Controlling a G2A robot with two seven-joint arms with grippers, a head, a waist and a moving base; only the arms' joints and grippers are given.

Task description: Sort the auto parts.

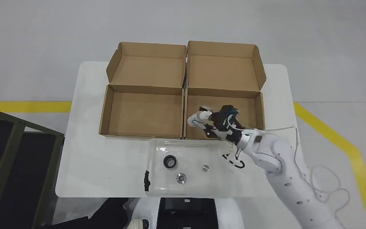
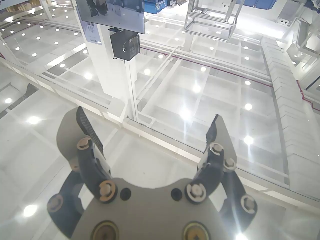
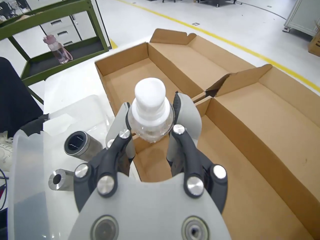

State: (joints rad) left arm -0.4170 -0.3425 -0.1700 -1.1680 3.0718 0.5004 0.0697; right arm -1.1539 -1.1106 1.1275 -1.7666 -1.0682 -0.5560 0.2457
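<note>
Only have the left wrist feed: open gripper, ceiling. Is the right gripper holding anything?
Observer: Yes, the right gripper is shut on a white stepped plastic part with a clear base.
Operator: Where?
Observer: Over the right-hand open brown cardboard box, near the wall beside the left cardboard box.
Operator: What's unsorted?
Observer: Three metal parts in the clear plastic tray: a dark-bored steel sleeve, a silver bushing, a smaller silver piece.
</note>
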